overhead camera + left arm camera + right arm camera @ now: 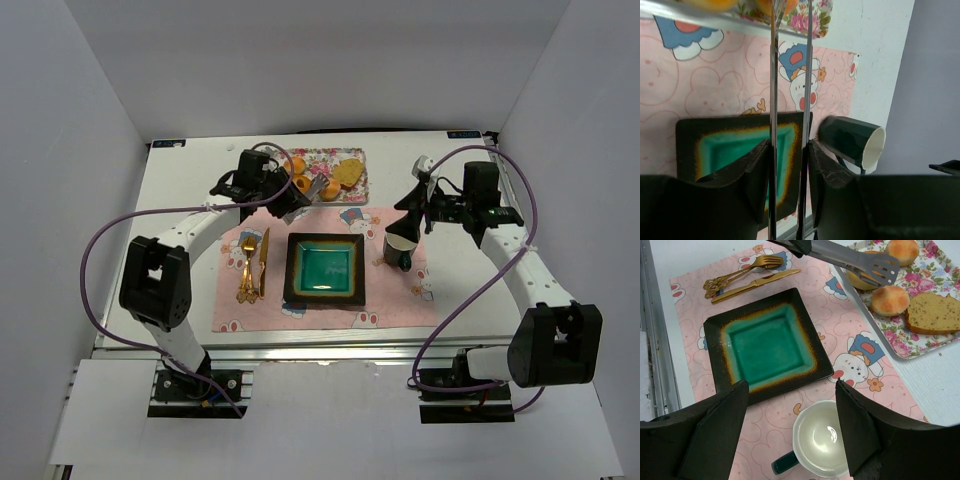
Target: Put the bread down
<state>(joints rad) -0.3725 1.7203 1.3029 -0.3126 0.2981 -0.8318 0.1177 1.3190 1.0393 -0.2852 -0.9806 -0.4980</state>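
Several pieces of bread (348, 172) are seen from above on the tray (325, 160) at the table's (175, 170) far edge. Left wrist: tongs (773, 90) are clamped by the left gripper (789, 145). Right wrist: the right gripper (790, 390) is spread empty above the mug (822, 440).

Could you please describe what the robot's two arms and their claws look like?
The left arm and right arm match: white links between boxy black joints. A thin purple cable loops loosely beside each. The left claw and right claw are matte black, each with two broad, angular fingers. I see no markings.
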